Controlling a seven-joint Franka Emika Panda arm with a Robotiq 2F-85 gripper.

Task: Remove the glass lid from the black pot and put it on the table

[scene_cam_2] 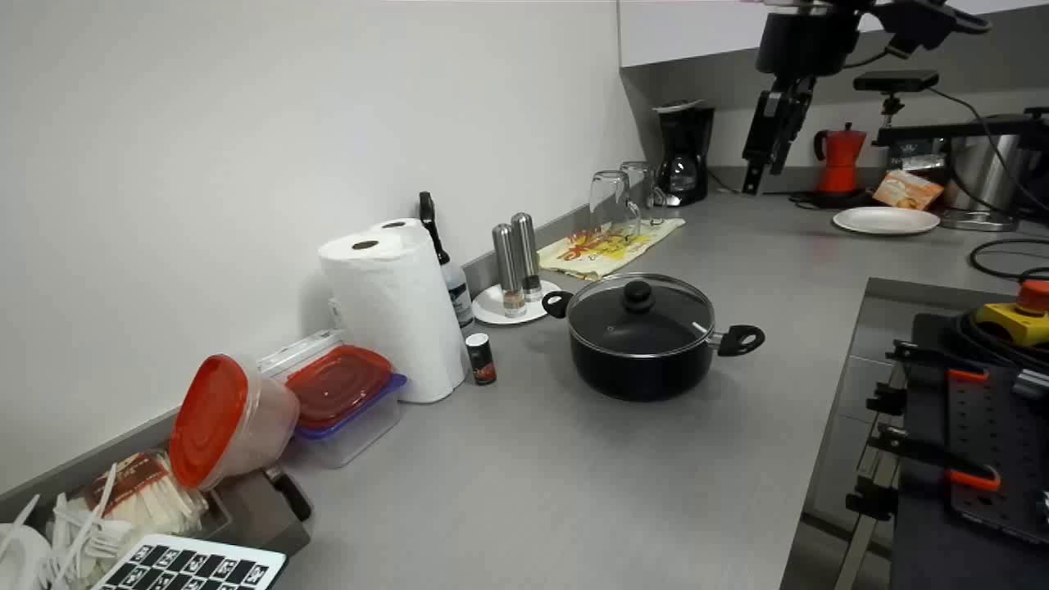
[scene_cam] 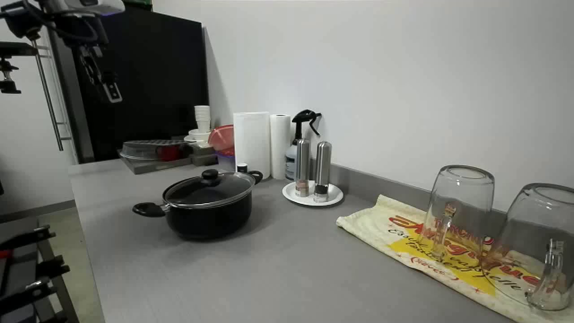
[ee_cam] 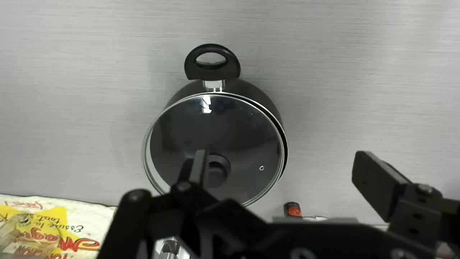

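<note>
The black pot (scene_cam: 208,222) stands on the grey table (scene_cam: 287,278) with its two side handles out. It also shows in an exterior view (scene_cam_2: 641,377) and in the wrist view (ee_cam: 251,92). The round glass lid (scene_cam: 228,185) with its black centre knob rests on top of the pot; it also shows in an exterior view (scene_cam_2: 606,319) and the wrist view (ee_cam: 222,126). My gripper (ee_cam: 282,172) is open and empty, high above the table and apart from the lid. In the wrist view, one finger partly covers the knob. The gripper also shows in both exterior views (scene_cam: 112,92) (scene_cam_2: 752,176).
Two steel mills (scene_cam_2: 508,270) stand on a small white plate (scene_cam: 291,193). A small spice jar (scene_cam_2: 481,359) and paper towel rolls (scene_cam_2: 393,303) stand near the pot. Upturned glasses (scene_cam: 462,193) stand on a patterned cloth (scene_cam: 381,217). Plastic containers (scene_cam_2: 233,418) line the wall.
</note>
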